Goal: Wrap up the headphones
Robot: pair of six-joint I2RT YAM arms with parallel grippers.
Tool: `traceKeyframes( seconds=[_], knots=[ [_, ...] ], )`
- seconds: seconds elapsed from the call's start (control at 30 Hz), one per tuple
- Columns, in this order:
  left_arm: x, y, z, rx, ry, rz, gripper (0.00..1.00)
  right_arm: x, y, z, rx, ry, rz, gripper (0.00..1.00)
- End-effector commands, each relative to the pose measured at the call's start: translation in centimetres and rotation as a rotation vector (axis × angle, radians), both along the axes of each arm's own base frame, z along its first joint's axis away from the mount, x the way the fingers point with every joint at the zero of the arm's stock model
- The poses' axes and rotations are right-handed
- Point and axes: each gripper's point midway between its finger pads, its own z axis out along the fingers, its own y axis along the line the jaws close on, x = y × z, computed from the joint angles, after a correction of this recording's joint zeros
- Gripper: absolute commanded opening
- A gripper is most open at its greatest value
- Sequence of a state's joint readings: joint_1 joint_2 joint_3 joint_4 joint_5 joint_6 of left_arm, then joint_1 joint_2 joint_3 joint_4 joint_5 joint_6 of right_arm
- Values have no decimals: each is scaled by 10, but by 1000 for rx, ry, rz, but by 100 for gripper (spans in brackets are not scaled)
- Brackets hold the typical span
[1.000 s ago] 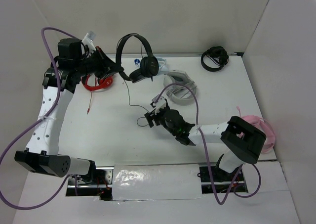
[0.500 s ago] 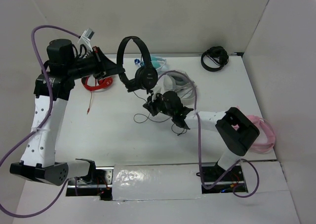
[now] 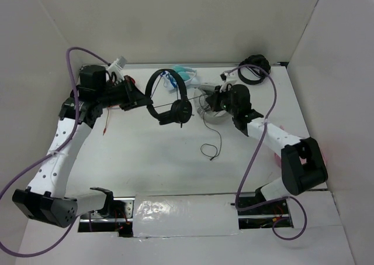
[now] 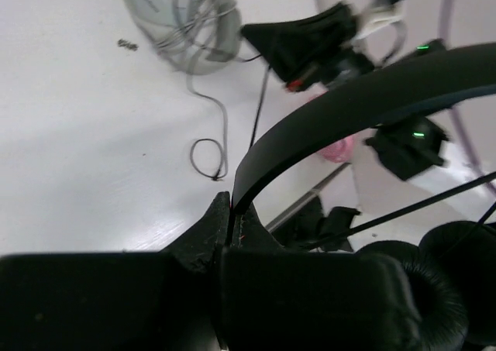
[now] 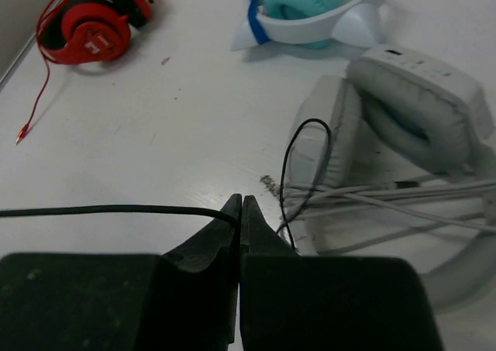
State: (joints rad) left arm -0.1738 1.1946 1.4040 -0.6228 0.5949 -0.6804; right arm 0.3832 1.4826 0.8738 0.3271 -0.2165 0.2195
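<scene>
The black headphones (image 3: 178,110) hang in the air above the middle of the table. My left gripper (image 3: 143,101) is shut on their thin headband (image 4: 349,107), and the round earcups (image 4: 434,281) sit close beside the jaws. My right gripper (image 3: 205,101) is just right of the earcups, above the grey headphones. It is shut on the thin black cable (image 5: 116,209), which comes in from the left to the jaw tips (image 5: 241,204). The rest of the cable (image 3: 211,150) drops to the table and ends in a small loop.
Grey headphones (image 5: 411,103) with a tangled pale cord lie under the right gripper. Teal-and-white headphones (image 5: 318,10) lie at the back, red-and-black ones (image 5: 93,25) at the back left, and a bundled black headset (image 3: 254,69) in the back right corner. White walls close in three sides.
My right gripper has shut on the cable and moved from the table's middle toward the back right. My left arm has carried the headphones toward the front and lower.
</scene>
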Motion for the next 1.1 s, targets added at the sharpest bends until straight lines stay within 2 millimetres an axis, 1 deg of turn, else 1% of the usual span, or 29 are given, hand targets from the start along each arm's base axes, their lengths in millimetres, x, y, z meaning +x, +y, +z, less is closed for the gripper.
traceKeyframes(
  seconds=[0.0, 0.03, 0.07, 0.1, 0.13, 0.17, 0.2, 0.27, 0.3, 0.37, 0.4, 0.47, 0.5, 0.53, 0.57, 0.6, 0.63, 0.67, 0.7, 0.73, 0.8, 0.87, 0.93, 0.97, 1.0, 1.03, 1.07],
  knots=[
    [21, -3, -6, 76, -44, 96, 0, 1, -27, 31, -29, -2, -93, 0],
    [29, 3, -24, 113, 8, 154, 0, -2, -31, 42, -25, -11, -102, 0],
    [31, 4, -30, 126, 24, 164, 0, -3, -32, 46, -30, -11, -106, 0],
    [34, 4, -35, 137, 25, 168, 0, 1, -36, 62, -30, -33, -127, 0],
    [36, 2, -41, 142, 41, 180, 0, -3, -39, 64, -45, -14, -133, 0],
    [41, 8, -52, 171, 69, 232, 0, -2, -42, 70, -56, -24, -145, 0],
    [42, 9, -58, 187, 87, 251, 0, 1, -49, 76, -66, -29, -188, 0],
    [46, 15, -66, 197, 137, 311, 0, -2, -54, 76, -88, -9, -196, 0],
    [49, 16, -62, 176, 151, 337, 0, -5, -59, 70, -99, 17, -223, 0],
    [54, 23, -55, 151, 163, 387, 0, -9, -61, 56, -86, 72, -241, 0],
    [62, 31, -43, 116, 160, 435, 0, -17, -60, 40, -84, 120, -237, 0],
    [68, 41, -31, 77, 176, 471, 0, -26, -56, 20, -60, 185, -223, 0],
    [77, 51, -15, 44, 171, 509, 0, -35, -52, -1, -56, 234, -196, 0],
    [80, 54, -8, 31, 167, 521, 0, -39, -50, -10, -46, 257, -186, 0],
    [83, 61, -4, 22, 173, 547, 0, -49, -48, -27, -40, 296, -167, 0],
    [90, 67, 7, -2, 166, 598, 0, -49, -41, -27, -17, 282, -137, 0],
    [92, 69, 11, -11, 165, 622, 0, -59, -28, -29, 12, 294, -56, 0],
    [97, 77, 10, -20, 186, 662, 0, -66, -23, -37, 18, 310, -27, 0],
    [99, 80, 22, -35, 164, 669, 0, -69, -19, -41, 20, 325, -3, 0],
    [102, 82, 26, -38, 162, 674, 0, -74, -11, -41, 21, 330, 39, 0],
    [107, 89, 31, -46, 175, 710, 0, -76, -8, -47, 10, 342, 42, 0],
    [110, 93, 33, -46, 178, 716, 0, -77, -4, -47, 10, 345, 50, 0],
    [110, 89, 39, -65, 153, 666, 0, -77, -2, -45, 13, 341, 61, 0],
    [106, 86, 35, -51, 140, 627, 0, -76, -2, -47, 12, 347, 64, 0],
    [106, 73, 46, -84, 78, 522, 0, -75, -1, -46, 8, 342, 72, 0],
    [99, 66, 43, -65, 43, 448, 0, -75, 3, -46, 12, 346, 92, 0],
    [95, 60, 43, -63, 13, 392, 0, -70, 7, -41, 24, 324, 103, 0]
  ],
)
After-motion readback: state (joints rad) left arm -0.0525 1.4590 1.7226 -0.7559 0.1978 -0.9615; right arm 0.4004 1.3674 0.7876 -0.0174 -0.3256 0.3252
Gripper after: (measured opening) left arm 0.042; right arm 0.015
